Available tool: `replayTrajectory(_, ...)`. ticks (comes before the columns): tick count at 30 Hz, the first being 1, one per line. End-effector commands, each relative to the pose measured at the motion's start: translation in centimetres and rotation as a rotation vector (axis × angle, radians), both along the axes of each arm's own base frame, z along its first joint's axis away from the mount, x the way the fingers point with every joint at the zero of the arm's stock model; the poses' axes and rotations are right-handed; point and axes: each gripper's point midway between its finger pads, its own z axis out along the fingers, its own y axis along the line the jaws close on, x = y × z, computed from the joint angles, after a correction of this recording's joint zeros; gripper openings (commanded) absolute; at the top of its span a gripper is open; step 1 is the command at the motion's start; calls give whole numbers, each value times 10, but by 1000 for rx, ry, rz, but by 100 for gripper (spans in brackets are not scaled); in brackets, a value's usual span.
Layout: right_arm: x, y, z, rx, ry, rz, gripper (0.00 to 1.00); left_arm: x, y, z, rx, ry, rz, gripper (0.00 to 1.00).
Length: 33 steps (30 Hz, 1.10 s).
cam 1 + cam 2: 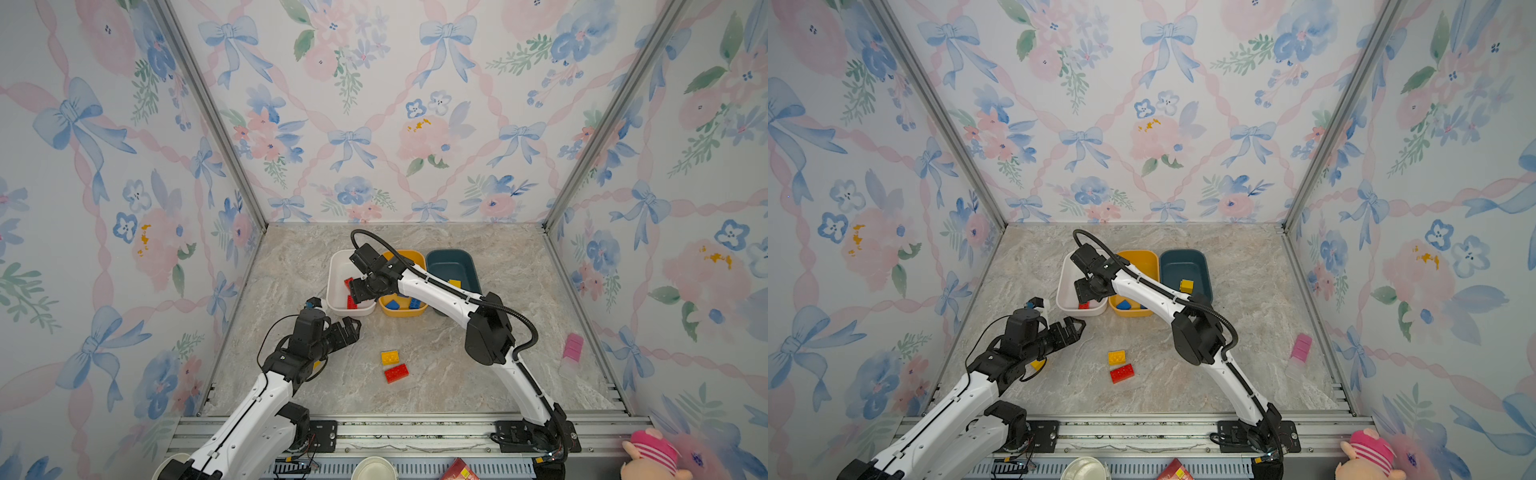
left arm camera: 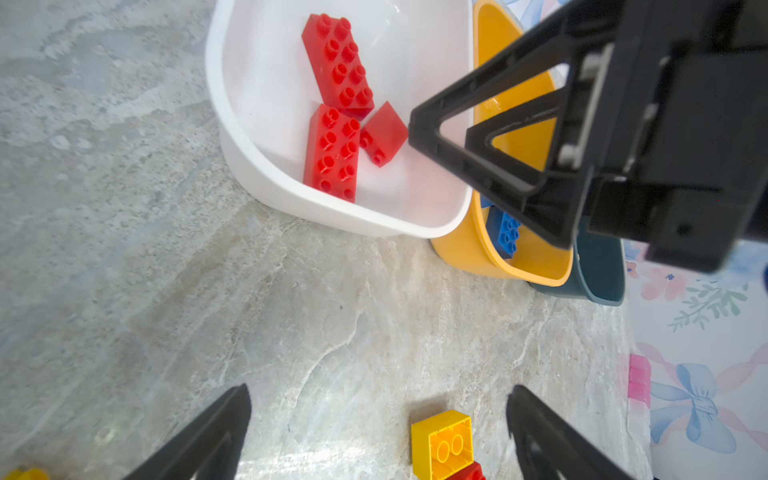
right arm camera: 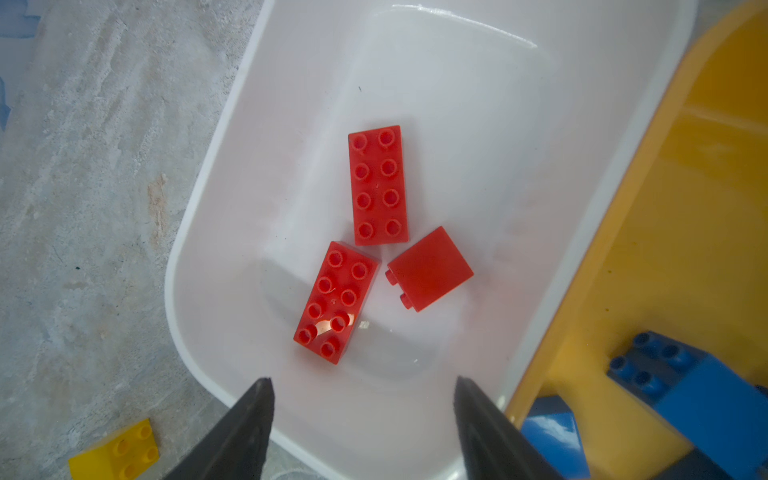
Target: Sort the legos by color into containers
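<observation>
A red packet [image 1: 457, 473] at the near edge carries a yellow patch whose print is too small to read.

Three tubs stand close side by side at the back of the table [image 1: 478, 386]. The white tub [image 3: 457, 104] holds three red pieces. They are one long red brick [image 3: 378, 185], a second long red brick [image 3: 336, 301], both studs up, and a square red brick [image 3: 430, 268] lying on its side. Their corners nearly meet. The yellow tub [image 1: 1140, 266] holds blue bricks [image 3: 685, 382]. The teal tub [image 1: 1183, 264] holds one yellow brick [image 1: 1186, 286].

The right gripper [image 3: 362, 384] hangs over the near end of the white tub, its jaws apart with nothing between them. The left gripper [image 2: 378, 390] hovers over bare table in front of the white tub, its jaws spread wide and empty.

Loose on the table between the arms lie a yellow square brick [image 1: 390, 357] and, just beside it, a loose red brick [image 1: 396, 373]. Another yellow piece [image 1: 1038, 364] peeps out from under the left arm. A pink block [image 1: 573, 345] sits near the right wall.

The right wrist view shows all three red pieces plainly, while in both top views the right gripper covers most of them. The teal tub's yellow brick shows in the top views. The left wrist view catches only that tub's near corner, and it also shows one of the right gripper's fingers [image 2: 422, 131] above the white tub.
</observation>
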Motion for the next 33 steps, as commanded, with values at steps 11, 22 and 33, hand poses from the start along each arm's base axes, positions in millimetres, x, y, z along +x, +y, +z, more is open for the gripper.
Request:
replayTrajectory(11, -38, -39, 73, 121, -38, 31, 90, -8, 40, 2, 175, 133, 160, 98)
replayTrajectory(22, -93, -103, 69, 113, 9, 30, 98, -36, 75, -13, 321, 323, 311, 95)
replayTrajectory(33, -136, -156, 56, 126, 71, 1, 97, -51, 93, -21, 418, 444, 383, 90)
